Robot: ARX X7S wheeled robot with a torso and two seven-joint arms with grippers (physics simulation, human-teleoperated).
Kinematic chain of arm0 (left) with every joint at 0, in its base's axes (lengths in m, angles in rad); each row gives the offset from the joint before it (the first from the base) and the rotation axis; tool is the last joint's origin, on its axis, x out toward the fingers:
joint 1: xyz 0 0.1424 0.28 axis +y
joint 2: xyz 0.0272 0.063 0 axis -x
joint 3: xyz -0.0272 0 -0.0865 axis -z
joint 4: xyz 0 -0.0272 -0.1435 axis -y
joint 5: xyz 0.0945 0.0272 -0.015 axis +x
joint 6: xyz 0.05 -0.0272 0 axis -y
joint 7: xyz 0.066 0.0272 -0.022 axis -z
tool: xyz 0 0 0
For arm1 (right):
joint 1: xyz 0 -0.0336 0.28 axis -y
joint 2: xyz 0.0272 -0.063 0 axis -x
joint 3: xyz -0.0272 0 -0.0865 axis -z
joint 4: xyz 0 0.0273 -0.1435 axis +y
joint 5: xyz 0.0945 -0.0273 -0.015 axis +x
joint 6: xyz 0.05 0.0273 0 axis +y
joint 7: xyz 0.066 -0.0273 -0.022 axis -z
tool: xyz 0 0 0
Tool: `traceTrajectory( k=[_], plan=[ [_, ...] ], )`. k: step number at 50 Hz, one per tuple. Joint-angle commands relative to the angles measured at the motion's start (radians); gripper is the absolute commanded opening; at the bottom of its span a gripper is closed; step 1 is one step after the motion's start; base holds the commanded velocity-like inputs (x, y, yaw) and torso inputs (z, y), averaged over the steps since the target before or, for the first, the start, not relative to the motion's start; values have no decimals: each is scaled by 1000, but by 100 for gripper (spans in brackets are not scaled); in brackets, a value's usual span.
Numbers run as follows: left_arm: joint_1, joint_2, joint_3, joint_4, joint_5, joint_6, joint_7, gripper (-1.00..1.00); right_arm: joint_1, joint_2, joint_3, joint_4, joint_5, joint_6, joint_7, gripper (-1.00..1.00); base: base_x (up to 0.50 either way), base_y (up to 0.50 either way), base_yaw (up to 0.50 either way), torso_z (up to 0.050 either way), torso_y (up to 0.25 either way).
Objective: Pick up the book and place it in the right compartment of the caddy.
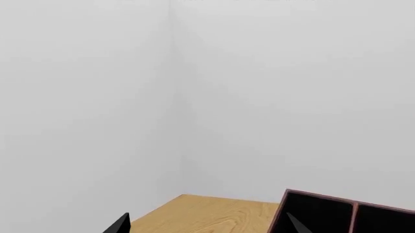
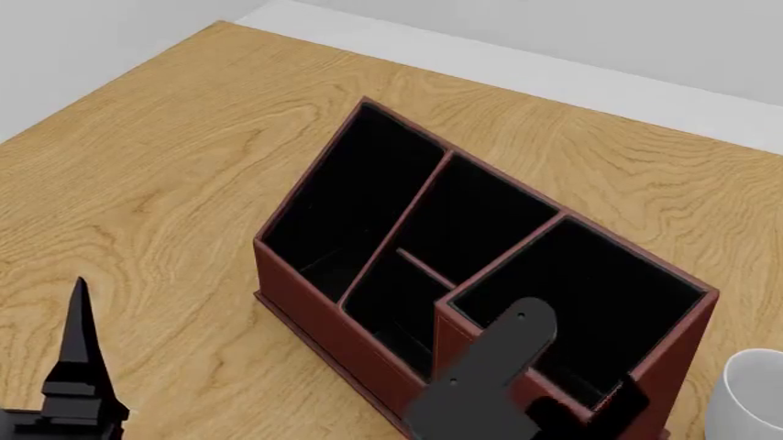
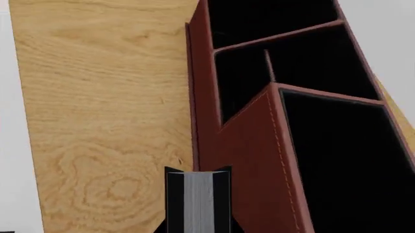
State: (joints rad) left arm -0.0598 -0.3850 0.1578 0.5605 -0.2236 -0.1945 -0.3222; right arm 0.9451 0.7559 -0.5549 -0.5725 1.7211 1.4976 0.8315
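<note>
The reddish-brown caddy (image 2: 330, 312) stands on the wooden table, its stepped front toward me. The right compartment (image 2: 588, 293) is tall with a black inside, and it also shows in the right wrist view (image 3: 343, 160). My right gripper (image 3: 198, 229) is shut on the black book (image 3: 198, 199), whose white page edges face the camera. The book hangs just in front of the caddy's front wall (image 3: 259, 170), beside the tall section's corner. In the head view the right gripper (image 2: 514, 332) covers the book. My left gripper (image 1: 207, 228) is open and empty, and it also shows low at the head view's left (image 2: 80, 367).
A white mug (image 2: 753, 394) stands right of the caddy at the head view's edge. The table's far edge (image 2: 490, 60) meets a pale wall. Bare wood (image 2: 147, 183) lies left of the caddy.
</note>
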Motion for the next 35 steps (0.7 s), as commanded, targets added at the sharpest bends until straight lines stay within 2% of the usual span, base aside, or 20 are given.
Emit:
traceTrajectory(
  k=[1,15,25,35],
  plan=[
    [-2,-2,-1,-4,-5,2,-2,100,117,-40,-7,53,-72,-8,-79,-100,0,0,0,0,0],
    [-4,-9,-15,-4,-22,0,-5,100,285,-104,-7,175,-64,-37,-127,-100,0,0,0,0,1],
    [-4,-12,-16,0,-22,-3,-11,100,330,-118,19,227,-68,-85,-176,-100,0,0,0,0,1],
    [-2,-15,-19,2,-25,0,-15,100,467,-136,10,374,91,-103,-34,-100,0,0,0,2,1]
  ],
)
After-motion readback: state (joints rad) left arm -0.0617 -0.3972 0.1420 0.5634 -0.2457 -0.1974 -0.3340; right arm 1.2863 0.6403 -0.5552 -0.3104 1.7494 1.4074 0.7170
